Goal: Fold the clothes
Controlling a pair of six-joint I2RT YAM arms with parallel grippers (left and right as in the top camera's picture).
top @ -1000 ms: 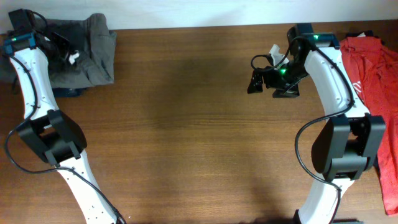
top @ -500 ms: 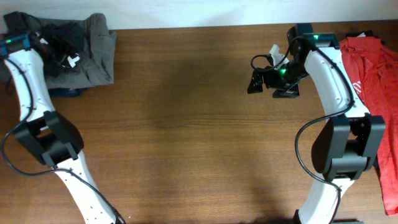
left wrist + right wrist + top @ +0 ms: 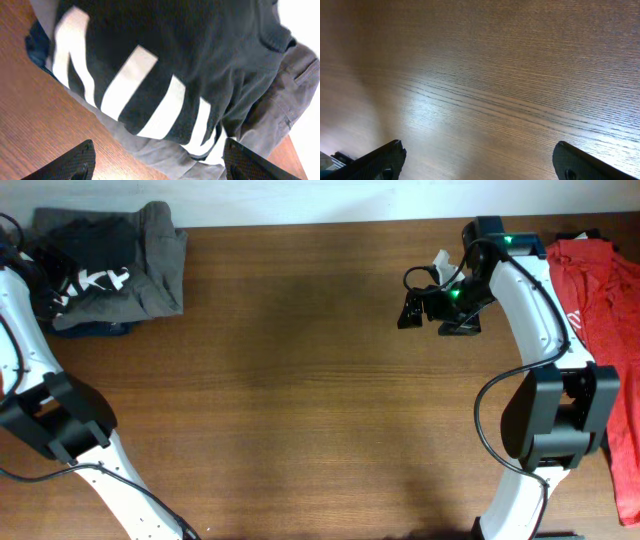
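Pulled back, left gripper [image 3: 159, 165] gapes — black tee [image 3: 165, 75] just beyond.

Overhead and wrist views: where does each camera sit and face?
Overhead: above the table, facing down; left arm and right arm show.
Left wrist: on left arm, facing white-lettered T-shirt atop grey garments; left end effector tips show.
Right wrist: on right arm, facing bare table; right end effector tips show.
Shared: overhead and left wrist show the T-shirt.
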